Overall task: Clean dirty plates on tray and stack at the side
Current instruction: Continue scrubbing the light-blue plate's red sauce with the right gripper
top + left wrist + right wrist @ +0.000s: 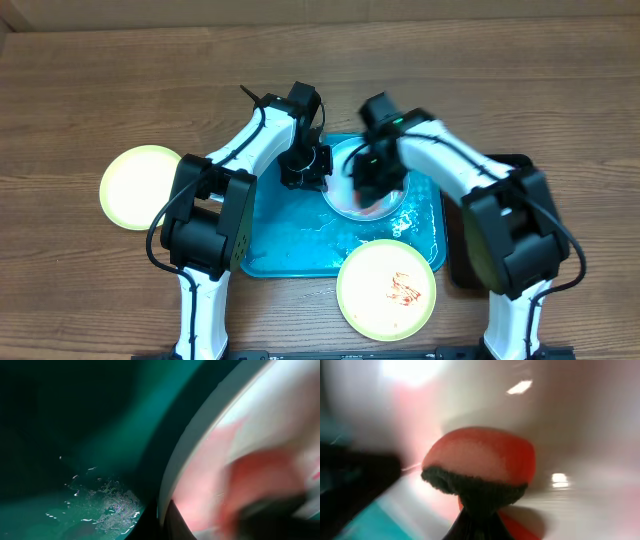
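Right now the light blue plate [340, 200] sits on the far right part of the turquoise tray [290, 250] with an arm on each side: the left gripper [305, 172] is closed at its left rim, apparently pinching it steady, and the right gripper [372, 185] is clamped on a red-orange sponge [480, 460] held against the pink-filmed inside. Round, the plate has no long axis; what counts is that the clean yellow-green plate [140, 187] lies on the table well left of the tray, so the left arm is nearer for stacking, while the sauce-smeared yellow-green plate [388, 290] waits at the tray's near right corner, closer to the right arm
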Controlling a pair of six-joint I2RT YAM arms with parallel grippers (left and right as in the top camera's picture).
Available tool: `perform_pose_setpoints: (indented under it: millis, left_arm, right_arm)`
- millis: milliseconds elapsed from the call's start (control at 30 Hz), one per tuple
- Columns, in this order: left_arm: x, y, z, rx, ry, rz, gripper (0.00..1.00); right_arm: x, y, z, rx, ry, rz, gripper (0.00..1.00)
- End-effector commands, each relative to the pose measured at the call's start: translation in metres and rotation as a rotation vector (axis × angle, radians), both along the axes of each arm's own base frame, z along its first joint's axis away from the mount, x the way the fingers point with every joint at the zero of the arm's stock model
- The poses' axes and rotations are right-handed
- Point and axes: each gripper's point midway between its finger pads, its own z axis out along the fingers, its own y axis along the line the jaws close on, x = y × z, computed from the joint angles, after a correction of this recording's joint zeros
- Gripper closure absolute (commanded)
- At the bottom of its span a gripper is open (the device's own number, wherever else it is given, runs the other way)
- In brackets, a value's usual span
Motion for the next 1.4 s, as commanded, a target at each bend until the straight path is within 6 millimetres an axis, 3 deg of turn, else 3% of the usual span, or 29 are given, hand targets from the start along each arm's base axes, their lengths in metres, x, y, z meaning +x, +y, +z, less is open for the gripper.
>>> perform_pose_setpoints:
  millis: [0, 100, 233, 467, 700, 833, 1033, 1233, 1367]
  left_arm:
    - [-0.018, 0.017, -0.033, 0.124, 0.046, -0.057, 0.95]
    - [-0.018, 0.017, -0.033, 0.124, 0.048, -0.057, 0.96]
    - [-0.019, 0.017, -0.033, 0.125, 0.049, -0.058, 0.96]
    - [-0.02, 0.017, -0.032, 0.127, 0.055, -0.059, 0.96]
    - [-0.02, 0.017, -0.032, 0.127, 0.054, -0.058, 0.95]
    - [-0.02, 0.017, -0.032, 0.127, 0.055, -0.057, 0.96]
    - [-0.02, 0.018, -0.032, 0.128, 0.054, -0.057, 0.96]
    - [-0.019, 0.018, -0.033, 0.129, 0.051, -0.055, 0.96]
    - [-0.018, 0.017, -0.033, 0.128, 0.05, -0.054, 0.95]
  right_arm:
    - [-0.033, 0.042, -0.004, 0.121, 0.09, 0.076, 0.96]
    - [-0.025, 0.052, -0.003, 0.136, 0.064, 0.031, 0.96]
    - [0.004, 0.051, -0.002, 0.149, -0.005, -0.075, 0.96]
    - [0.061, 0.018, 0.001, 0.144, -0.099, -0.305, 0.96]
    - [0.092, -0.023, 0.0, 0.107, -0.155, -0.408, 0.96]
    - [0.089, -0.055, -0.009, 0.011, -0.129, -0.463, 0.96]
    - [0.063, -0.108, -0.023, -0.216, -0.053, -0.49, 0.96]
    - [0.04, -0.128, -0.025, -0.327, 0.0, -0.412, 0.96]
    - [0.027, -0.128, -0.025, -0.336, 0.044, -0.36, 0.96]
